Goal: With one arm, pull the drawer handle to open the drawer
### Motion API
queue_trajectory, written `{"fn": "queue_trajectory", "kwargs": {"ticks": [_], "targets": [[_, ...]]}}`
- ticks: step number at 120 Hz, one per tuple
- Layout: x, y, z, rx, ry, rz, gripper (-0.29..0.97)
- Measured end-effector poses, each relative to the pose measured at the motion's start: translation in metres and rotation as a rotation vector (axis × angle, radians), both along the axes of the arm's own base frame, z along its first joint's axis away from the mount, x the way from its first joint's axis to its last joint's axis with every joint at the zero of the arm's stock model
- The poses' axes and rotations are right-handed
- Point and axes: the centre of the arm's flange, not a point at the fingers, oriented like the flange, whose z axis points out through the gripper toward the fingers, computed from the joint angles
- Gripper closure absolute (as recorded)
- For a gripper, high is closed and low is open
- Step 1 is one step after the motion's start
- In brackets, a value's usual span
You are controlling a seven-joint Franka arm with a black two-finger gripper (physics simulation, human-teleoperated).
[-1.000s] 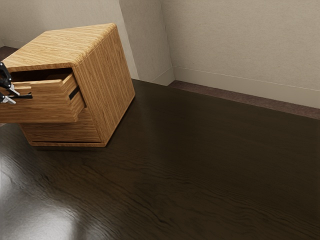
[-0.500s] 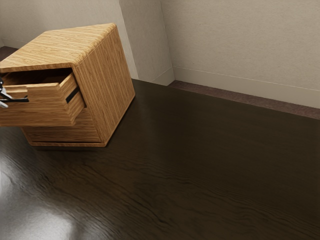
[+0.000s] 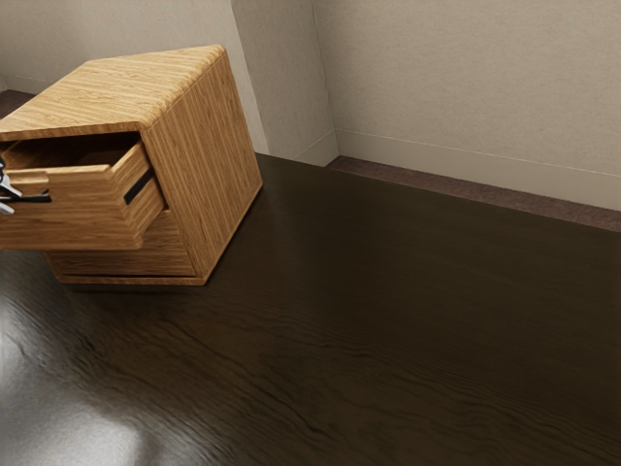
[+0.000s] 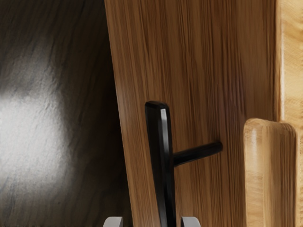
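The drawer (image 3: 73, 209) stands partly out of the wooden cabinet (image 3: 199, 146) at the exterior view's left. It looks rigid and fairly light, likely to slide evenly on a straight pull. Its slim black handle (image 4: 161, 161) is hard and smooth, best taken mid-bar. The gripper (image 3: 6, 189) sits at it, but I cannot tell whether the jaws clamp it. A dark, glossy worktop (image 3: 388, 340) runs to pale walls (image 3: 466, 78).

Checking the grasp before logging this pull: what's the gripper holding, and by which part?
Cannot tell. The gripper is at the black drawer handle, along its long bar, but a closed hold on it isn't visible.
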Motion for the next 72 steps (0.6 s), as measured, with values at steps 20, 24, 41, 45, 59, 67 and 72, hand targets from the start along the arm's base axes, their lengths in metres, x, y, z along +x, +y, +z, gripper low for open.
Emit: {"fn": "queue_trajectory", "kwargs": {"ticks": [20, 24, 41, 45, 59, 67, 72], "targets": [[-0.004, -0.001, 0.0, -0.005, -0.003, -0.001, 0.61], [-0.005, -0.001, 0.0, -0.006, -0.004, -0.001, 0.61], [-0.009, -0.003, -0.001, -0.011, -0.007, -0.002, 0.61], [-0.009, -0.004, -0.001, -0.012, -0.008, -0.004, 0.61], [-0.01, -0.005, -0.002, -0.015, -0.007, -0.005, 0.61], [-0.011, -0.005, -0.002, -0.015, -0.009, -0.006, 0.61], [-0.013, -0.006, -0.002, -0.017, -0.011, -0.006, 0.61]]}}
